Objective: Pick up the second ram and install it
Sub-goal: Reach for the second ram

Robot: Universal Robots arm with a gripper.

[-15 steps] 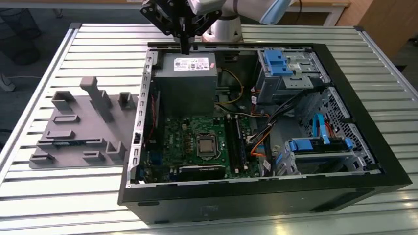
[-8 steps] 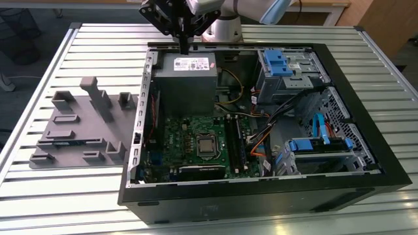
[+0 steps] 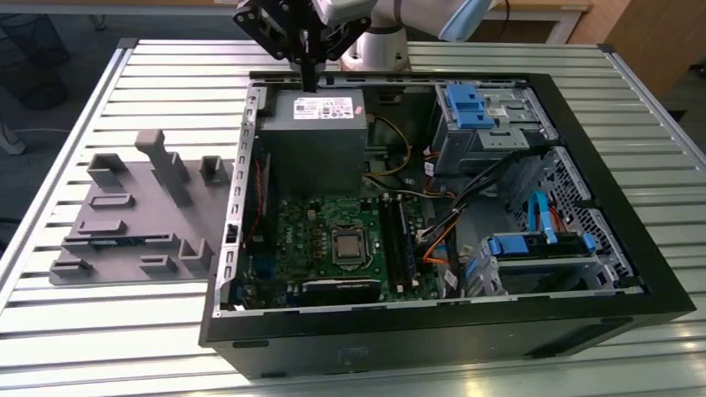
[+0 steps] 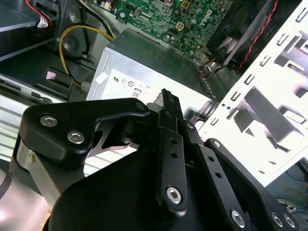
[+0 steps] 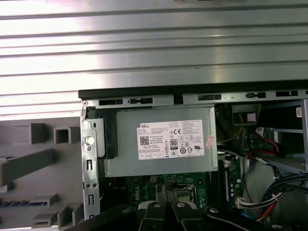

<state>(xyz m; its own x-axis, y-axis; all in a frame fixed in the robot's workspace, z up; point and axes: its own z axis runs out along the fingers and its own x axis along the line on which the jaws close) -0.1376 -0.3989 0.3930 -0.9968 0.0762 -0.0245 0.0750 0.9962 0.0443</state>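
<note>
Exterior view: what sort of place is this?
Probably a robotics lab or workshop bench: a robot arm reaches over an open computer case lying on a slatted metal table, with a grey parts tray beside it.

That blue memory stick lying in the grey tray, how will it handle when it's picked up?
Probably stiff and light: the ram is a thin, narrow board. It lies low in the grey tray, so likely little edge to grip.

slatted metal table (image 3: 111, 356) | grey-blue floor (image 3: 13, 194) (shaded) | wooden cabinet (image 3: 651, 37) | dark wire bin (image 3: 28, 50)
</note>
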